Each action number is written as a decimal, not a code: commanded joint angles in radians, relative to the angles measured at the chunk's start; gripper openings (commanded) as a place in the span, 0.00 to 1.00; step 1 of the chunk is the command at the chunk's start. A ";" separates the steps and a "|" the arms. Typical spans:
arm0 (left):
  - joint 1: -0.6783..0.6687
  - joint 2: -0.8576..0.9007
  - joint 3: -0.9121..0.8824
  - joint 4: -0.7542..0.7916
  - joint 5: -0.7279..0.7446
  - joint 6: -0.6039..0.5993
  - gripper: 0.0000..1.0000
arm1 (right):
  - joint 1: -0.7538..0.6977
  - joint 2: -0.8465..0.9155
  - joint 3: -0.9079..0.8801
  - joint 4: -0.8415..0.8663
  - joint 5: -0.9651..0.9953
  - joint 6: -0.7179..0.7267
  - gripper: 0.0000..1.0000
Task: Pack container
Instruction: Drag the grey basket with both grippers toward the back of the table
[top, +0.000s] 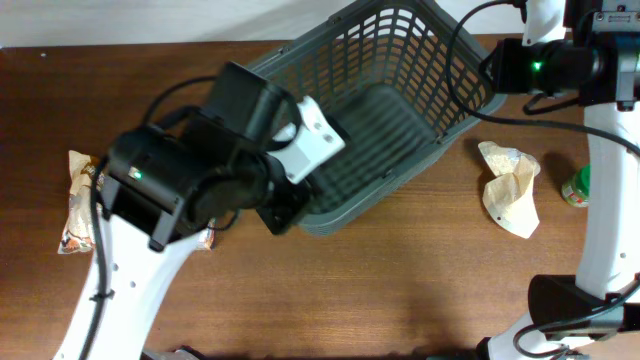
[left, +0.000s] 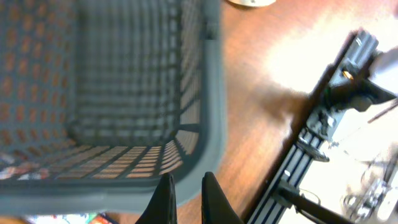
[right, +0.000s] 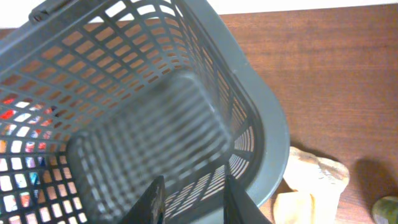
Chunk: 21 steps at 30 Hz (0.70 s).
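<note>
The container (top: 400, 60) is a large dark grey lattice basket at the back middle of the table. It shows no contents. My left gripper (left: 186, 190) is at its near left corner, fingers shut. In the overhead view the left wrist (top: 285, 200) covers that corner. My right gripper (right: 193, 193) is slightly open and closing, with its fingers over the inside of the basket's right wall (right: 261, 118). It shows in the overhead view (top: 495, 68) at the basket's right rim.
A crumpled beige wrapper (top: 510, 185) lies right of the basket and shows in the right wrist view (right: 311, 190). A green item (top: 577, 185) sits at the right edge. A snack packet (top: 78, 200) lies far left, and another (top: 205, 238) lies under my left arm.
</note>
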 joint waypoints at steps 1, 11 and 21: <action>-0.046 0.006 0.013 -0.015 -0.021 0.051 0.02 | 0.018 0.037 0.019 0.000 0.015 0.055 0.06; -0.114 0.097 0.007 -0.046 -0.021 0.063 0.02 | 0.056 0.126 0.017 -0.026 0.014 0.126 0.04; -0.181 0.178 -0.040 -0.046 -0.020 0.104 0.02 | 0.056 0.139 0.017 -0.060 0.040 0.128 0.04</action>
